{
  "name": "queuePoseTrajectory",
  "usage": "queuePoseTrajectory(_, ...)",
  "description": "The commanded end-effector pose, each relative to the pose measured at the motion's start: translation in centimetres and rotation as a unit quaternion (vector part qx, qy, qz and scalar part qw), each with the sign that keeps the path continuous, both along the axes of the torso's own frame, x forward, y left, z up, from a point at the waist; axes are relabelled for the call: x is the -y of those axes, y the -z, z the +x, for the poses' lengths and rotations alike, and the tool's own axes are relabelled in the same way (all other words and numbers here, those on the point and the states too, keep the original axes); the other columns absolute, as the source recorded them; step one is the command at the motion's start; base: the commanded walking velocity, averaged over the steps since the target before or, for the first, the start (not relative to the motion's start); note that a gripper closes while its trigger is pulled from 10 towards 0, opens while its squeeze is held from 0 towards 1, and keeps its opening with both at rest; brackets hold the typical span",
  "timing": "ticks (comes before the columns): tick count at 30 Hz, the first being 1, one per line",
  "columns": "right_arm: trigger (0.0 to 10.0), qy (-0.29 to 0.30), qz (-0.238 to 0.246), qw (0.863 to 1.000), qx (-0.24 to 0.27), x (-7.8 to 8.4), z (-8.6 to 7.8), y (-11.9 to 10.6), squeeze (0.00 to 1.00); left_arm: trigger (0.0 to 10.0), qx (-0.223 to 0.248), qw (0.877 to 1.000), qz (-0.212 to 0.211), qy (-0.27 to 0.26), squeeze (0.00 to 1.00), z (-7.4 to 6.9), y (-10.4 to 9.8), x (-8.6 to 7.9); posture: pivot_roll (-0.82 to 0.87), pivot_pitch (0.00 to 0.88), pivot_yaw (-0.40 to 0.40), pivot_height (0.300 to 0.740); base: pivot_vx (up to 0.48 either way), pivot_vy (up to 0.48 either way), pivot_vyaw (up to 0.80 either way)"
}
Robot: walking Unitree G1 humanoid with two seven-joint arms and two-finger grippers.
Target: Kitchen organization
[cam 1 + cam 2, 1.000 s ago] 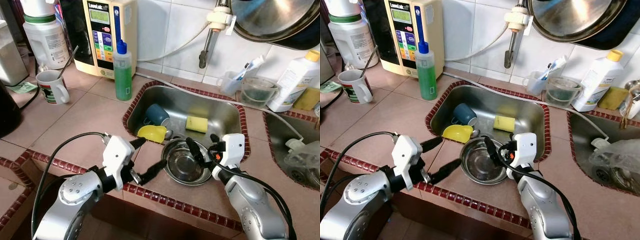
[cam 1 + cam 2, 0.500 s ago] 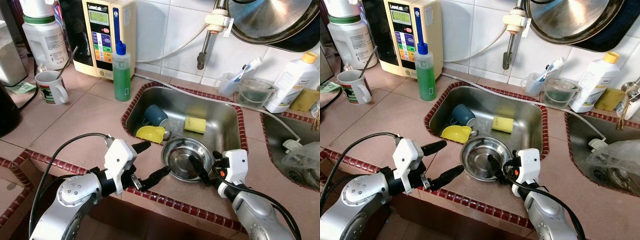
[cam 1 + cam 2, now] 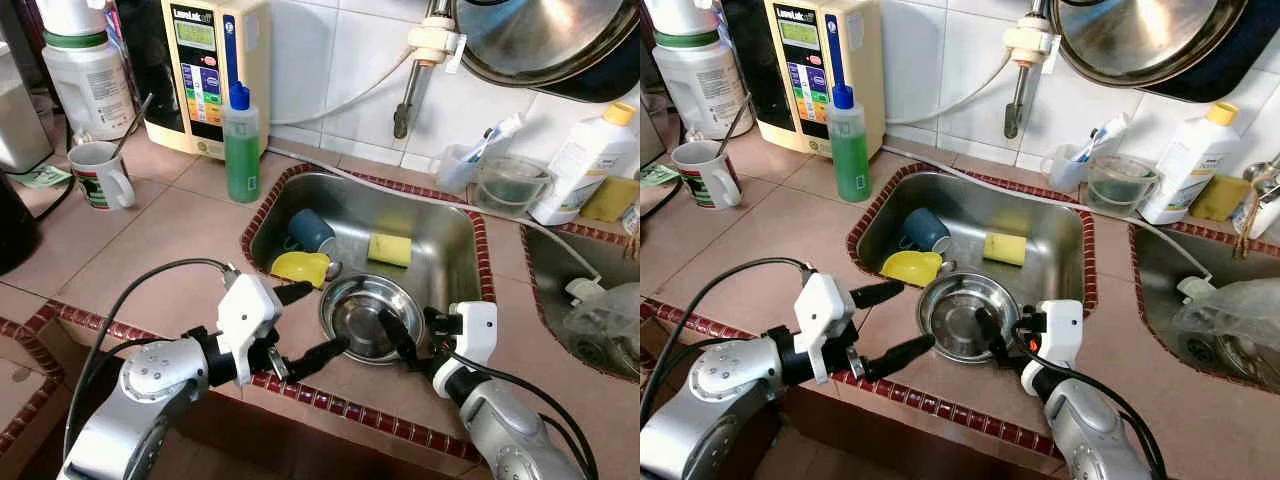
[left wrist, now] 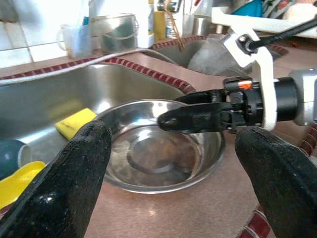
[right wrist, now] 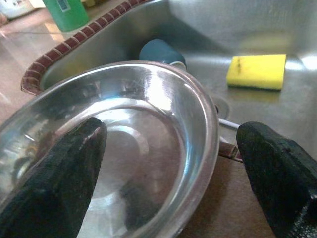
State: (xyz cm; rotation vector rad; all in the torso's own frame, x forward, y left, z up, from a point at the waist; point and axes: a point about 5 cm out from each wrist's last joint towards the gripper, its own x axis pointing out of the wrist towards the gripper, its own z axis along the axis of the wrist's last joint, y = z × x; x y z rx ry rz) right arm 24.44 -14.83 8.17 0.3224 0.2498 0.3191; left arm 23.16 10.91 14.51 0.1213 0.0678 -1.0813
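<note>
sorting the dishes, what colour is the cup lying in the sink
Dark blue cup, on its side beside the yellow scoop; clearest in the left eye view.

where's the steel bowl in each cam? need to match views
Left eye: steel bowl, lower centre, on the sink's front edge between both claws.
Right eye, centre, same spot.
Left wrist, centre, between the fingers.
Right wrist, close up, left and centre.
Shared landmark: yellow sponge in the sink.
</note>
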Motion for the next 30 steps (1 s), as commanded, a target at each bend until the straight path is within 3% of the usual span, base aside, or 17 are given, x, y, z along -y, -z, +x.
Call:
queuePoseTrajectory(1, 1.1, 0.017, 0.008, 1.000, -0.001, 0.53, 0.21, -0.41, 0.00, 10.0, -0.001, 1.000, 0.003, 0.009, 0.00, -0.17, 0.09, 0.31, 0.05, 0.000, -0.058, 0.740, 0.000, 0.000, 0.00)
queuePoseTrajectory(5, 1.3, 0.021, 0.014, 1.000, -0.010, 0.58, 0.22, -0.28, 0.00, 10.0, -0.004, 1.000, 0.004, 0.013, 0.00, -0.30, 0.10, 0.36, 0.05, 0.000, -0.058, 0.740, 0.000, 0.000, 0.00)
queuePoseTrajectory(6, 1.8, 0.023, 0.020, 0.999, -0.013, 0.56, 0.21, -0.24, 0.00, 10.0, -0.004, 1.000, 0.004, 0.014, 0.00, -0.31, 0.10, 0.38, 0.05, 0.000, -0.058, 0.740, 0.000, 0.000, 0.00)
queuePoseTrajectory(7, 0.0, 0.023, 0.028, 0.999, -0.015, 0.55, 0.20, -0.21, 0.00, 10.0, -0.003, 1.000, 0.004, 0.014, 0.00, -0.31, 0.10, 0.39, 0.05, 0.000, -0.057, 0.740, 0.000, 0.000, 0.00)
queuePoseTrajectory(9, 0.5, 0.027, 0.027, 0.999, -0.021, 0.62, 0.21, -0.07, 0.00, 10.0, -0.002, 1.000, 0.005, 0.014, 0.00, -0.27, 0.08, 0.38, 0.05, 0.000, -0.057, 0.740, 0.000, 0.000, 0.00)
queuePoseTrajectory(11, 0.0, 0.032, 0.026, 0.999, -0.026, 0.71, 0.27, 0.06, 0.00, 10.0, 0.000, 1.000, 0.003, 0.010, 0.00, 0.05, -0.08, 0.34, 0.05, 0.000, -0.057, 0.740, 0.000, 0.000, 0.00)
queuePoseTrajectory(14, 0.0, 0.043, 0.048, 0.997, -0.033, 0.75, 0.45, -0.03, 0.00, 10.0, 0.003, 1.000, 0.004, 0.010, 0.00, 0.23, -0.20, 0.28, 0.05, 0.000, -0.058, 0.740, 0.000, 0.000, 0.00)
queuePoseTrajectory(30, 0.0, 0.064, 0.068, 0.994, -0.052, 1.21, 0.87, -0.09, 0.00, 10.0, 0.003, 1.000, 0.003, 0.013, 0.00, 0.30, -0.15, 0.47, 0.04, 0.000, -0.067, 0.740, 0.000, 0.000, 0.00)
